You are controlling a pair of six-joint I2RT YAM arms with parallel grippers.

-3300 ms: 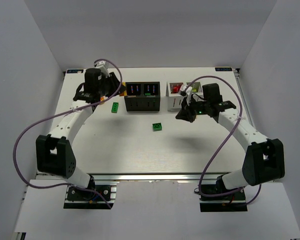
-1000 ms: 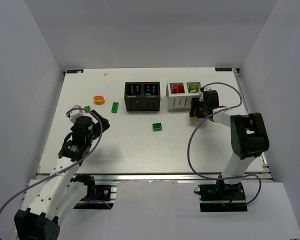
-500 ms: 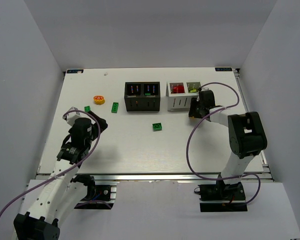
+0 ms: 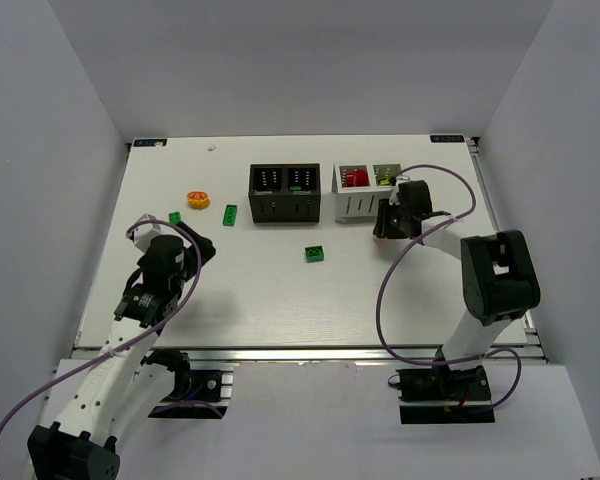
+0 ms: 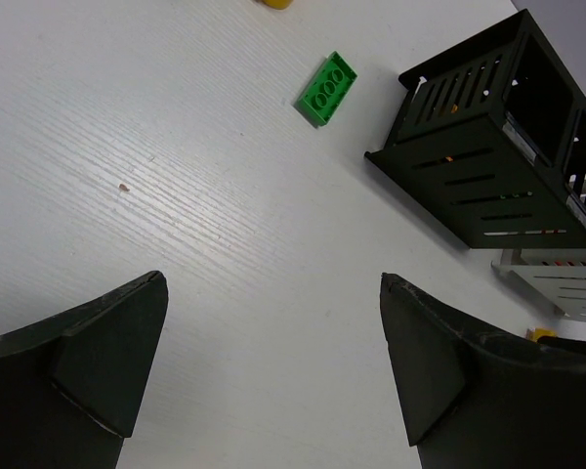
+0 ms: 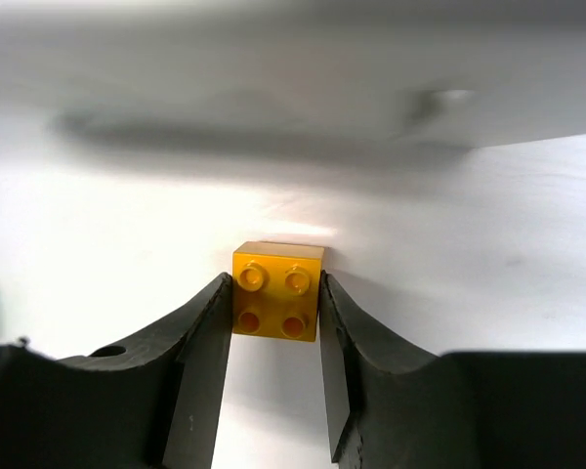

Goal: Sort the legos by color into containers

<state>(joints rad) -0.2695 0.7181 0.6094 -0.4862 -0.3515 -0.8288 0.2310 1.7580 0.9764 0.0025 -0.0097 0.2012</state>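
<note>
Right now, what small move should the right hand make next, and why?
Probably lift straight up: the right hand looks closed on both sides of the yellow brick, which already seems to be moving with the hand near the white container.

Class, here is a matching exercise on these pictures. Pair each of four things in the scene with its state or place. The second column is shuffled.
Column 1
1. right gripper
2. left gripper
3. white container
4. round orange lego

Column 2
A. open, holding nothing
B. lying left of the black container
C. shut on a yellow lego
D. has red legos in one compartment

Pairs: 1-C, 2-A, 3-D, 4-B
</note>
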